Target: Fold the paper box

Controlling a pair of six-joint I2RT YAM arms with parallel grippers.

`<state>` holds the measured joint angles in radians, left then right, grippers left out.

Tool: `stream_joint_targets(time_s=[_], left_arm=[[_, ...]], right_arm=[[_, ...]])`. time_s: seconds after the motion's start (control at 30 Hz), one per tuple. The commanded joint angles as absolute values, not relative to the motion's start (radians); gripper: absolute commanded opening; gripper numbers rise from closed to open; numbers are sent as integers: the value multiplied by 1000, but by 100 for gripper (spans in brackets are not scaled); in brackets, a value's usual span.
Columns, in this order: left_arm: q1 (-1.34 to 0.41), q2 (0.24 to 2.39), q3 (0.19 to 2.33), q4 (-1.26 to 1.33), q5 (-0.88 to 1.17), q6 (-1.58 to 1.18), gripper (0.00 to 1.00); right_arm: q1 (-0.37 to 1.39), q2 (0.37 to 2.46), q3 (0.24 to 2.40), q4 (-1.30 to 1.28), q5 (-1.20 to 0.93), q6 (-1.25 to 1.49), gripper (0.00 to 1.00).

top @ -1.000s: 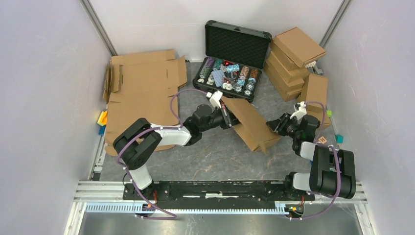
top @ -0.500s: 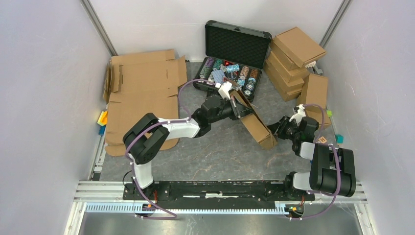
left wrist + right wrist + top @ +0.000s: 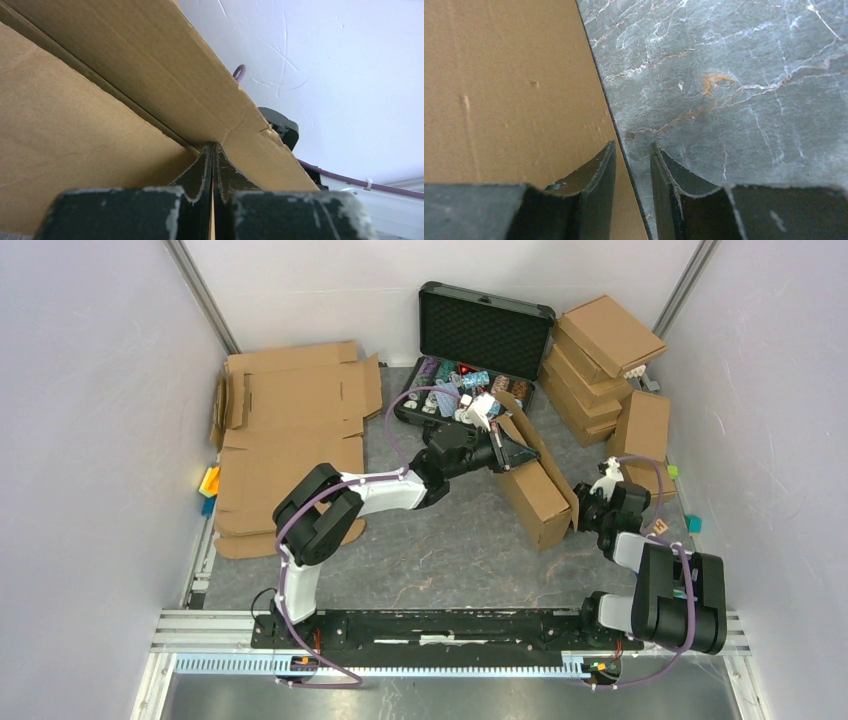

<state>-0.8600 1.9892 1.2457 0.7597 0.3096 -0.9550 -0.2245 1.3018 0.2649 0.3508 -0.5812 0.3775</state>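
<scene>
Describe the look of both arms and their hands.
The left arm and right arm have black joints and white link shells, each trailed by a purple cable. The left hand and right hand have black, scuffed, tapering fingers.

The paper box (image 3: 545, 495) is dull brown cardboard. The table (image 3: 440, 540) looks like smooth grey stone with thin lines.

Two arms (image 3: 372, 494), one black case (image 3: 487, 332), one half-folded paper box (image 3: 543, 493).
</scene>
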Motion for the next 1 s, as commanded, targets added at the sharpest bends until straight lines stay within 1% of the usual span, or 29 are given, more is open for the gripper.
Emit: stream_joint_targets(time_s=[0.0, 0.1, 0.27, 0.37, 0.43, 0.57, 0.63, 0.7, 0.83, 0.97], left_arm=[[-859, 1978, 1281, 602, 330, -861, 2], [-859, 1938, 1301, 524, 345, -833, 3], [-859, 1869, 1353, 334, 373, -766, 13], [-859, 1848, 1378, 244, 380, -736, 13], [-859, 1861, 1381, 233, 381, -731, 12], [-869, 1914, 1363, 326, 389, -765, 9], [-885, 1956, 1390, 342, 385, -758, 8], [-897, 1996, 1429, 344, 399, -759, 8], [-902, 2013, 1441, 355, 399, -762, 8], [-902, 1976, 1424, 315, 378, -729, 8]], right_arm=[[-220, 1251, 271, 278, -547, 351, 37], [-220, 1240, 280, 260, -538, 348, 37], [-220, 1230, 281, 255, -529, 341, 37], [-219, 1229, 281, 250, -532, 335, 37], [-219, 1225, 279, 253, -540, 330, 37], [-215, 1212, 268, 232, -539, 307, 36], [-214, 1197, 252, 229, -528, 304, 34], [-211, 1187, 232, 231, -531, 300, 21], [-202, 1178, 200, 240, -559, 306, 1], [-166, 1167, 180, 244, -571, 323, 0]])
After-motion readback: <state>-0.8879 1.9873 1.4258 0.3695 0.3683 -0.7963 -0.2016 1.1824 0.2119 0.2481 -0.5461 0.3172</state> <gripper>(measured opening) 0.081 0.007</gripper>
